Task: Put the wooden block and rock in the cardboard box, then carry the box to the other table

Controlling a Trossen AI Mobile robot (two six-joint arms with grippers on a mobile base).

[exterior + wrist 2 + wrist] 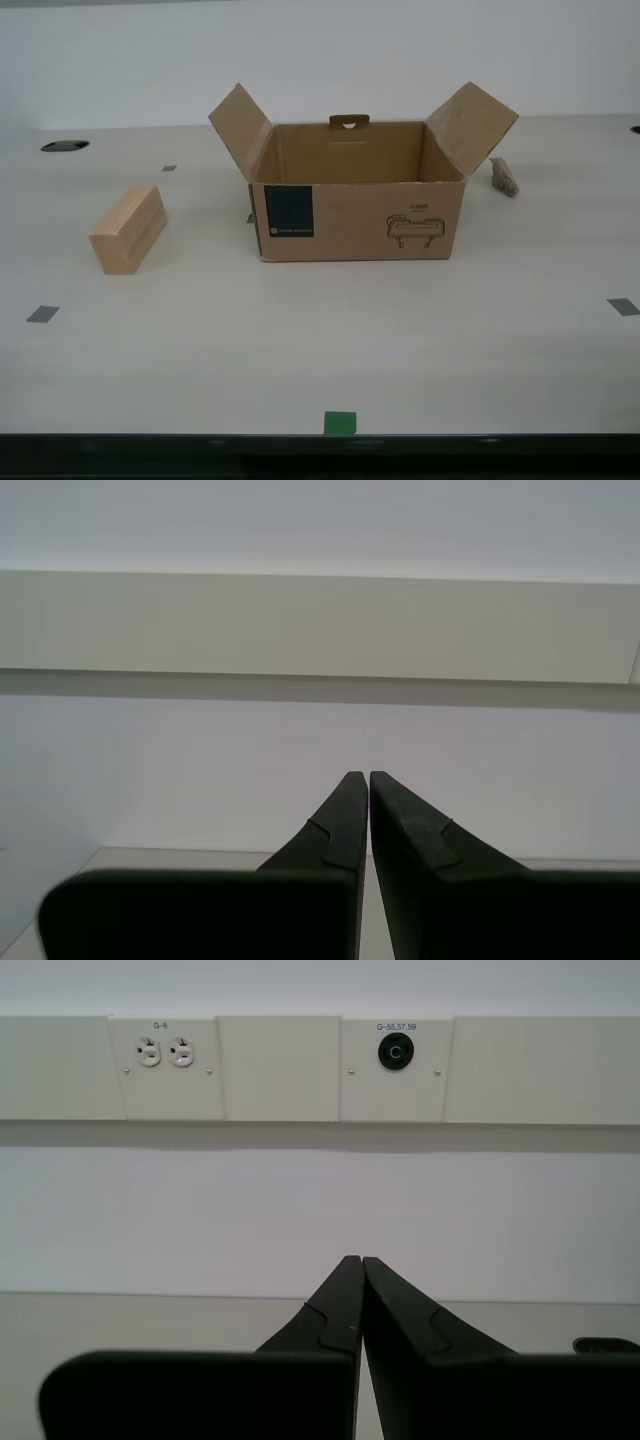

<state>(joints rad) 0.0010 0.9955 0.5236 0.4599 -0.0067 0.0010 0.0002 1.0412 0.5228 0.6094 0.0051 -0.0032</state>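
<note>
The cardboard box (pixel 357 215) stands open in the middle of the plain white table, side flaps raised and a dark blue label on its front. The wooden block (pixel 129 229) lies on the table toward the exterior view's left of the box. The rock (pixel 505 177) rests just behind the box's flap on the exterior view's right. Neither arm shows in the exterior view. My first gripper (pixel 359 1260) is shut with nothing in it and faces a white wall. My second gripper (pixel 366 775) is also shut and empty, facing a wall. The other table is out of view.
Green tape marks (pixel 339 422) dot the tabletop, one at its dark front edge. A dark cable port (pixel 65 146) sits at the far edge on the exterior view's left. Wall outlets (pixel 165 1053) sit on a trunking strip in the first wrist view.
</note>
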